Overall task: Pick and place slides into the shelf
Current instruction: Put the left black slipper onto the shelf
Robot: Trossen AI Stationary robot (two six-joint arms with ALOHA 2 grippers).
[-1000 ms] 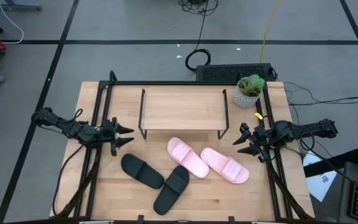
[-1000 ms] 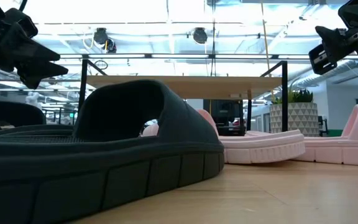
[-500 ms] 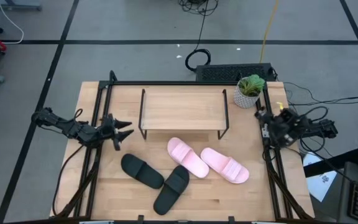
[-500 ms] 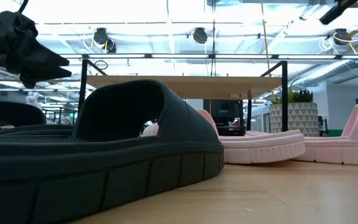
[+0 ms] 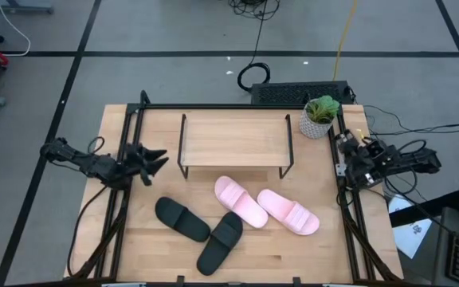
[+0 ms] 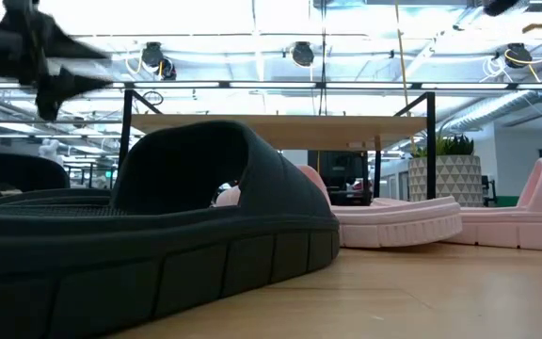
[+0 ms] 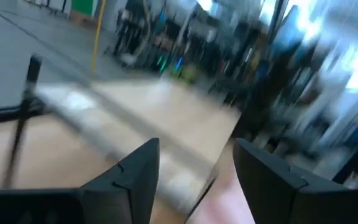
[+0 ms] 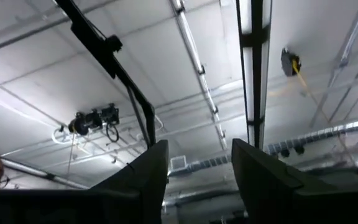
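Matte black slides [image 5: 198, 231], smooth pale pink slides [image 5: 266, 207], light wood shelf [image 5: 234, 139] top, thin black metal legs

Looks like a robotics lab: a wooden table [image 5: 134, 239] is set on a taped grey floor [image 5: 174, 72], cables [image 5: 253, 76] strewn around, industrial ceiling lights [image 6: 299, 54] overhead.

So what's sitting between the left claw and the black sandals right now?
In the high view, nothing: only bare table separates the left gripper from the nearest black slide.
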